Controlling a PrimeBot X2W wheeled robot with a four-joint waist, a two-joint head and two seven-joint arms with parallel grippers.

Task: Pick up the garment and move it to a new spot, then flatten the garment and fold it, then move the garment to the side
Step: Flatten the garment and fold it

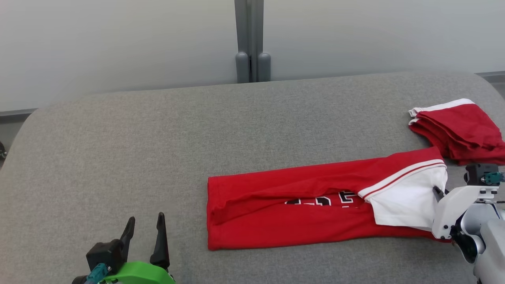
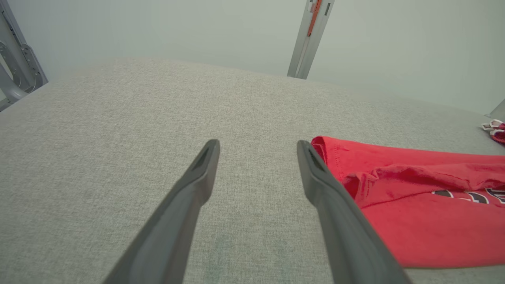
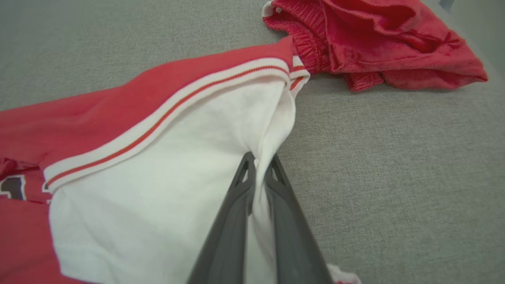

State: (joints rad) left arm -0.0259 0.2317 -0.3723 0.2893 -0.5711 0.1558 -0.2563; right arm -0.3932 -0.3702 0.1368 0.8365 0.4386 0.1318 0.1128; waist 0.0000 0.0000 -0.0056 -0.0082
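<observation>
The right gripper (image 3: 259, 159) has its two dark fingers pressed together on a fold of white cloth at the right-hand edge of the garment (image 3: 158, 157), and the cloth is bunched between them. In the head view the right gripper (image 1: 436, 191) comes in from the lower right and meets the white panel at that end of the garment (image 1: 284, 221).

From there the garment runs leftward as a long red strip, folded lengthwise and lying flat on the grey fabric-covered table (image 1: 158, 138). A red-and-white stripe borders the white panel, and black-and-white lettering peeks out of the fold near the middle.

Just beyond the gripped end, toward the far right of the table, lies a second red garment (image 1: 461, 130) with white trim, loosely folded. In the right wrist view it (image 3: 386, 43) is close to the corner of the striped band.

The left gripper (image 1: 146, 217) sits at the lower left with its fingers spread. It is near the garment's left end but apart from it. In its own wrist view the left gripper (image 2: 258, 146) points over bare table, with the red hem (image 2: 426, 221) just beside its right-hand finger.

A grey post (image 1: 252, 39) stands behind the table.
</observation>
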